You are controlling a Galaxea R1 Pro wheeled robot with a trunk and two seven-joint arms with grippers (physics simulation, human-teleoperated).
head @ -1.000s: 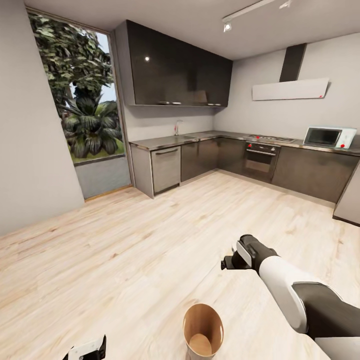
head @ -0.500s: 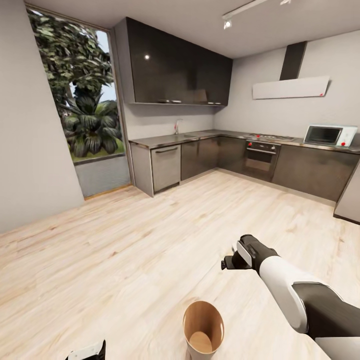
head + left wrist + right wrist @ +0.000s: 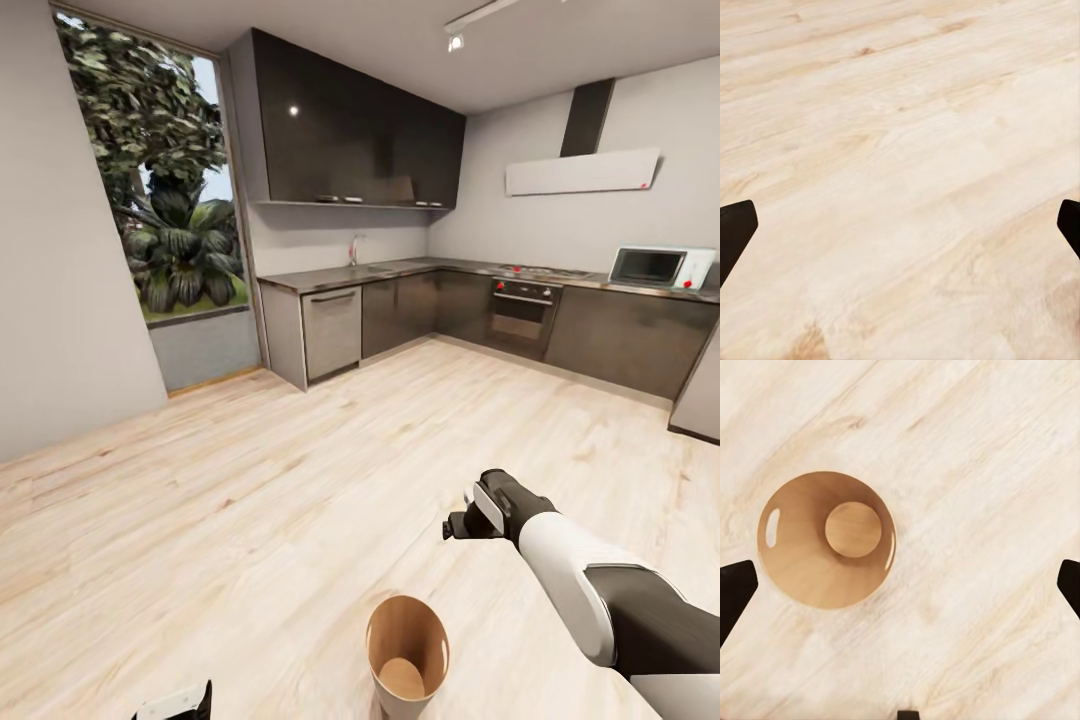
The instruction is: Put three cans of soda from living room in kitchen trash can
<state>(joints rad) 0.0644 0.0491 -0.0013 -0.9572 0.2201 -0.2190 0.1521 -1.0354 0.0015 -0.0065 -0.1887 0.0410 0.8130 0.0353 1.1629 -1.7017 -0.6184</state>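
The tash can [image 3: 405, 652], a round tapered bin with a glossy brown inside, stands on the pale wood floor of the kitchen at the bottom of the head view. In the right wrist view I look straight down into the tash can [image 3: 825, 540]; its bare bottom is visible and nothing lies in it. My right gripper [image 3: 462, 522] hangs above the floor just beyond and to the right of the bin, open, with nothing between its fingers [image 3: 735, 585]. My left gripper [image 3: 178, 702] is low at the head view's bottom edge, open over bare floor [image 3: 900, 187]. The can of soda is out of view.
Glossy dark cabinets [image 3: 350, 130], a steel counter with a sink [image 3: 365, 272], a built-in oven [image 3: 520, 315] and a microwave [image 3: 660, 268] line the far walls. A tall window [image 3: 165, 200] is at the left. Open wood floor [image 3: 300, 480] lies between me and the cabinets.
The whole head picture has shifted slightly upward, so the camera has moved. The right arm keeps its pose, and the left gripper sits a little lower in the picture.
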